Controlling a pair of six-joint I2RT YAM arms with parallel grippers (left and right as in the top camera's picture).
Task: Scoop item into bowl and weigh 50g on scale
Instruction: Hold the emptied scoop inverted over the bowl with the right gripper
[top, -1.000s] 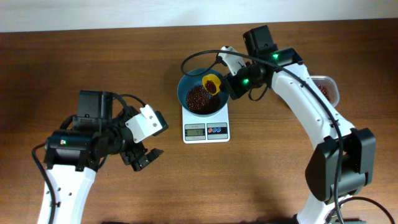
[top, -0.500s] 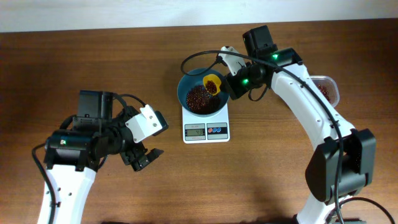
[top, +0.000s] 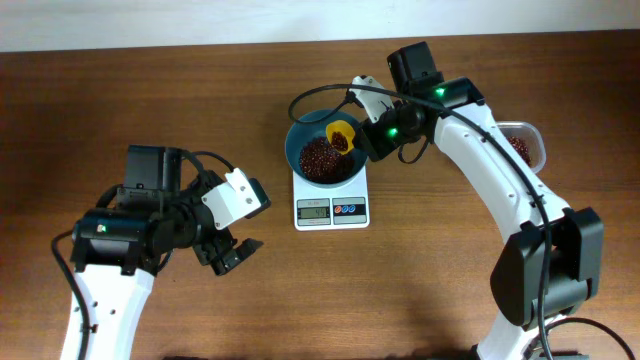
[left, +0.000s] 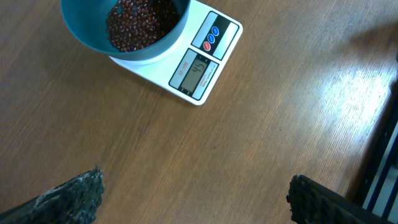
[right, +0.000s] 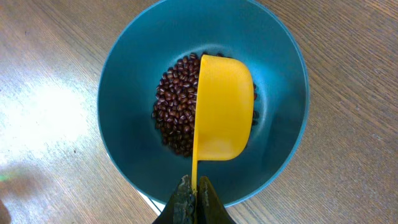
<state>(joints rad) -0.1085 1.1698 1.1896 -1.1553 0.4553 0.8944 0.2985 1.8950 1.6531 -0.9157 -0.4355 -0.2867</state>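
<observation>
The right pincer (right: 191, 200) is closed tight on the thin handle of a yellow scoop (right: 224, 112), with no gap showing between its fingers. It holds the scoop above the middle of the blue bowl (right: 130, 68), rolled onto its side with the mouth facing 9 o'clock in the wrist view. That tilt probably lets beans slip out a few at a time instead of in one dump. The overhead view hints at some dark beans left in the mouth.

The beans (right: 174, 118) lie in a loose heap at the bottom of the bowl. The bowl stands on the 12 o'clock end of the white scale (left: 214, 59), which leaves the display (left: 198, 67) at the 6 o'clock end uncovered. The digits look like the mid-forties but are not sharp. If so, only a small top-up is left.

A plastic tub (top: 525, 145) with more beans sits at 3 o'clock from the bowl, close to the right arm. The left pincer (left: 196, 196) hangs wide open and empty over the bare table (top: 150, 90), at about 8 o'clock from the scale and out of the way.
</observation>
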